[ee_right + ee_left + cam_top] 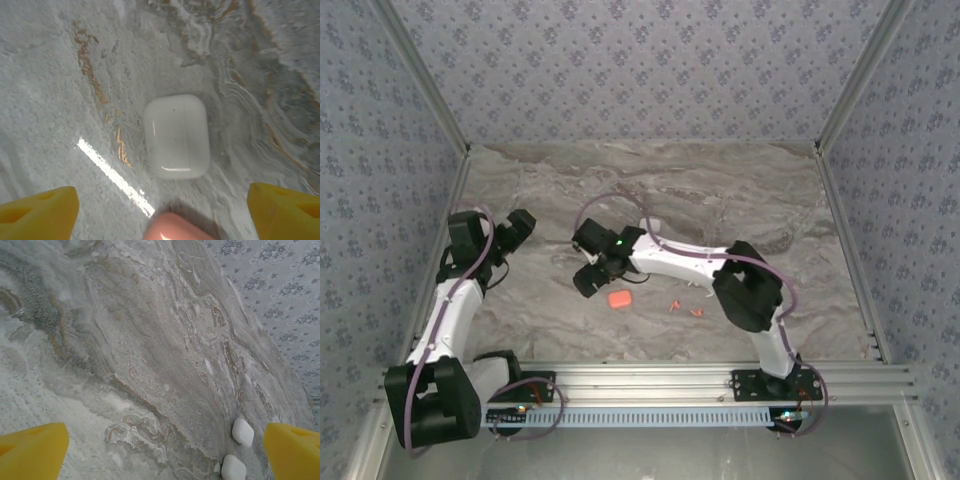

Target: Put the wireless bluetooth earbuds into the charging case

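A shut white charging case (pixel 176 136) lies flat on the marble, just ahead of my right gripper (pixel 163 200). That gripper hangs low over it, its yellow fingers (pixel 40 212) spread wide with nothing between them. A red case (pixel 172 227) sits at the near edge of the right wrist view, and in the top view the same red case (pixel 618 298) lies beside the right gripper (pixel 588 275). Two red earbuds (pixel 685 309) lie to its right. My left gripper (pixel 166 440) is open over bare marble at the table's left side (pixel 520 225).
Two small white objects show close together by the right finger in the left wrist view, with a tiny white piece (pixel 217 468) beside the nearer one. Patterned walls enclose the marble table (pixel 740 190) on three sides. A metal rail (pixel 660 378) runs along the near edge.
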Robot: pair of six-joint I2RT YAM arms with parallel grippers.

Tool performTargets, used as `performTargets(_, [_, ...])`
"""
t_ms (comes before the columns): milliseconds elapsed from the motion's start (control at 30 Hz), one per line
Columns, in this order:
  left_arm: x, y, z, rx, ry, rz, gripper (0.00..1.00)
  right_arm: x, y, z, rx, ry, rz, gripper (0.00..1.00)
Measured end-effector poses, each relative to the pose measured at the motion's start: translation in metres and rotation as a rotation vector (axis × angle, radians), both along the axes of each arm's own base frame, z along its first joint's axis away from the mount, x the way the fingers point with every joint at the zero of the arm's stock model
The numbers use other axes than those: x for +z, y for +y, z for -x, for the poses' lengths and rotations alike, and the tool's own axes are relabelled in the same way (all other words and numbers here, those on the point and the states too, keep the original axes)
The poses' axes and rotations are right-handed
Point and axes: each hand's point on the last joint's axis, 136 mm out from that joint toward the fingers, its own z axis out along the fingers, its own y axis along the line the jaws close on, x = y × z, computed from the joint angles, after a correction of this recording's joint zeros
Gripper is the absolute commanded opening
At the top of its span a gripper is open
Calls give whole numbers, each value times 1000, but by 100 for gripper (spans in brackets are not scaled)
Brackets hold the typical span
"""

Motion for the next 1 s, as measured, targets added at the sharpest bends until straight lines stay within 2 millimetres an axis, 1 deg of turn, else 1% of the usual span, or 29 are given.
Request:
performTargets(67, [-2,1,2,4,4,1,99,-14,3,-2,19,2,46,81])
performTargets(167, [-3,3,4,11,7,4,99,-29,2,-6,36,1,102,76])
performTargets(400, [-2,4,4,17,3,6,99,-53,-3,-8,66,4,187,66])
performTargets(467, [-2,4,5,18,4,6,99,-52,-2,-9,76,-3,189,63])
performTargets(567, [-2,4,5,19,4,6,99,-52,-1,-10,91,-15,197,53])
performTargets(733, [-4,4,6,17,13,8,99,-53,1,-8,125,-29,207,42])
performTargets(900, [-5,-1,9,-15,23,15,97,-49,-1,-9,151,-53,197,40])
performTargets(1000, [3,-10,8,-66,-2,37,94,-42,-15,-8,163,-76,192,40])
